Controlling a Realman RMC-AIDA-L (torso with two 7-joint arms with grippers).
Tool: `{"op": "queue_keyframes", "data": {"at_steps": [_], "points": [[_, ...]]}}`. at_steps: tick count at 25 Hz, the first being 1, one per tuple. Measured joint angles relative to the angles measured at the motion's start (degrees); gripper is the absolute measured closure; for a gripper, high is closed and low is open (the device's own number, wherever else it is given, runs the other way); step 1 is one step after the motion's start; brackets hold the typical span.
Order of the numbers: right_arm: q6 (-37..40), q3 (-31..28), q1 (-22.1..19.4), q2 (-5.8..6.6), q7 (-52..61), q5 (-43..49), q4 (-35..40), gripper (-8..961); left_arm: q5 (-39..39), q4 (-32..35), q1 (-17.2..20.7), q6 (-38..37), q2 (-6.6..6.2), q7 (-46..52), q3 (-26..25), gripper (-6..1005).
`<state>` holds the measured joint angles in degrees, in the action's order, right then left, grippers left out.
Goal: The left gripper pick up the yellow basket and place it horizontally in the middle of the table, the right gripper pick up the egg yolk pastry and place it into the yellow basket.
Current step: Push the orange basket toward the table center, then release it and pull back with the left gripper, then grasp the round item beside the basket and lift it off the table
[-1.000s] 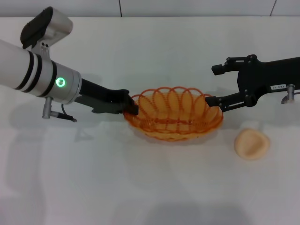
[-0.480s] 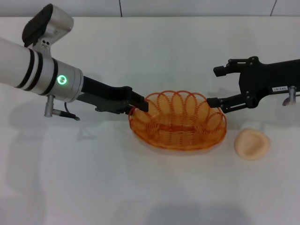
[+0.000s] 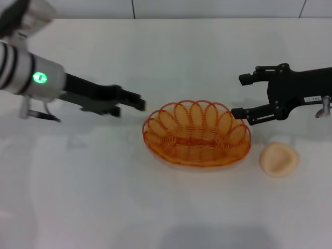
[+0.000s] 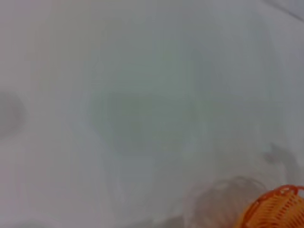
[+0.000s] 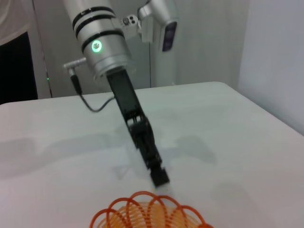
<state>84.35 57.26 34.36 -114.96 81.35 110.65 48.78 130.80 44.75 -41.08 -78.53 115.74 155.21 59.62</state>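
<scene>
The yellow basket (image 3: 197, 134) stands flat on the white table (image 3: 171, 207) near its middle; its rim also shows in the left wrist view (image 4: 278, 209) and the right wrist view (image 5: 147, 213). My left gripper (image 3: 139, 101) is just left of the basket, clear of the rim, open and empty; it also shows in the right wrist view (image 5: 160, 176). My right gripper (image 3: 243, 96) is open and empty, hovering at the basket's right end. The egg yolk pastry (image 3: 279, 160) lies on the table to the right of the basket, below the right gripper.
The table's back edge meets a grey wall (image 3: 207, 8). Bare table surface lies in front of the basket and to its left.
The left gripper set the basket down flat, let go of its left rim and drew back to the left. The right arm and the pastry hardly moved.
</scene>
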Motion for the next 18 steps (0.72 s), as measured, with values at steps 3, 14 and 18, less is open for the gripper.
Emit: {"op": "queue_keyframes", "data": {"at_steps": [3, 14, 18], "points": [[0.0, -0.1, -0.1, 0.0, 0.5, 0.0, 0.1, 132, -0.1, 3.6, 1.9, -0.8, -1.3, -3.0, -0.4, 229], [0.1, -0.8, -2.2, 0.25, 2.3, -0.1, 1.0, 139, -13.6, 8.4, 10.8, -7.0, -1.52, -39.9, -11.1, 170], [0.2, -1.1, -3.5, 0.11, 2.8, -0.4, 2.1, 142, -16.2, 8.7, 12.9, -10.9, -2.51, -49.3, -12.4, 128]]}}
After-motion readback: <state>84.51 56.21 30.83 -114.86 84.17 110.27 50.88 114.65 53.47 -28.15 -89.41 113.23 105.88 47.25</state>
